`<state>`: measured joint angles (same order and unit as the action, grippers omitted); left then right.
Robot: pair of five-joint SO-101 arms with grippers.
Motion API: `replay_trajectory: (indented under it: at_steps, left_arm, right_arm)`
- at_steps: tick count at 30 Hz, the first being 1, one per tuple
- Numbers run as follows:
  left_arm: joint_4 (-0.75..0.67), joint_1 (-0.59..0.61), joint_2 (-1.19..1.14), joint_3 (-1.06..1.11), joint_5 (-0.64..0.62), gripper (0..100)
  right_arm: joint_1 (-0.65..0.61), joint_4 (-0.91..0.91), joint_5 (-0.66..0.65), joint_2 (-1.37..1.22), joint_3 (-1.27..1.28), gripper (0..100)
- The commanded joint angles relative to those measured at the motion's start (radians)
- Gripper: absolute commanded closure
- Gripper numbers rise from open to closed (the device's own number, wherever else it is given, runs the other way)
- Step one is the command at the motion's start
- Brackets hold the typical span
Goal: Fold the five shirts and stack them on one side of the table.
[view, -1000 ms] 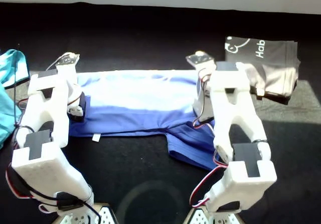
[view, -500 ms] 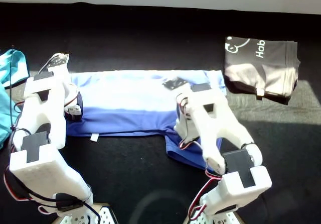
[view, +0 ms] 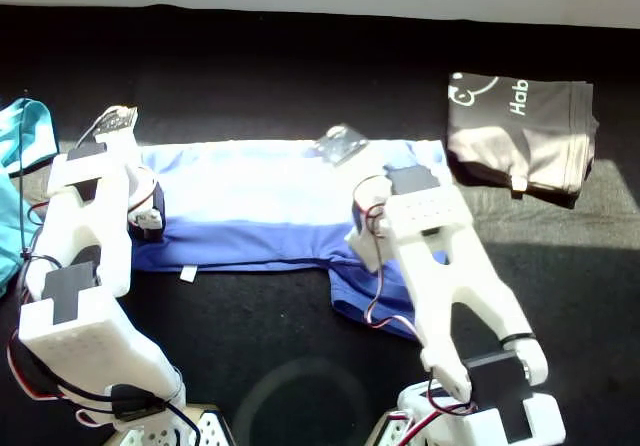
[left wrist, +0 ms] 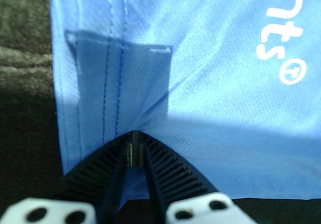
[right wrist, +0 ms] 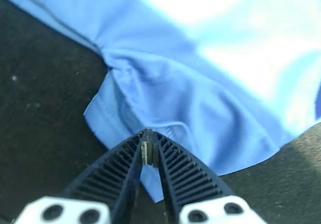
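A blue shirt [view: 260, 201] lies spread flat across the middle of the black table, with one sleeve [view: 375, 301] sticking out toward the near side. My left gripper [view: 150, 221] sits at the shirt's left edge. In the left wrist view this gripper [left wrist: 134, 149] is shut, and the blue shirt [left wrist: 200, 83] creases toward its tips. My right gripper [view: 358, 238] hovers over the shirt's right half. In the right wrist view this gripper [right wrist: 147, 151] is shut above the sleeve's hem [right wrist: 130, 118].
A folded dark and grey shirt [view: 520, 131] lies at the back right. Teal cloth [view: 18, 166] hangs over the left edge. The black table [view: 250, 66] has bare room behind the shirt and in front between the arm bases.
My right arm swung from the shirt's right edge leftward over its right half, uncovering that edge. My left gripper shifted slightly left one second ago, then stayed still.
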<state>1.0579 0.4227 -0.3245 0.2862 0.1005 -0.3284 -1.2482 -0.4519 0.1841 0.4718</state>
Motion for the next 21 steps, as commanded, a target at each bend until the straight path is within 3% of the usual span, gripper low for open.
replay_trajectory:
  at_steps: [1,9,15,21]
  left_arm:
    - [-0.037,0.05,0.002,0.005,-0.008,99]
    - [-0.037,0.039,0.002,0.008,-0.008,99]
    - [-0.037,0.039,0.002,0.008,-0.008,99]
    - [-0.038,0.039,0.002,0.007,-0.008,99]
  right_arm:
    - [0.064,0.116,-0.012,-0.002,0.018,99.1]
    - [0.03,0.219,-0.012,-0.162,0.059,99.1]
    - [-0.087,-0.035,-0.02,-0.102,0.061,99.1]
    - [-0.183,-0.071,-0.021,-0.088,0.124,99.1]
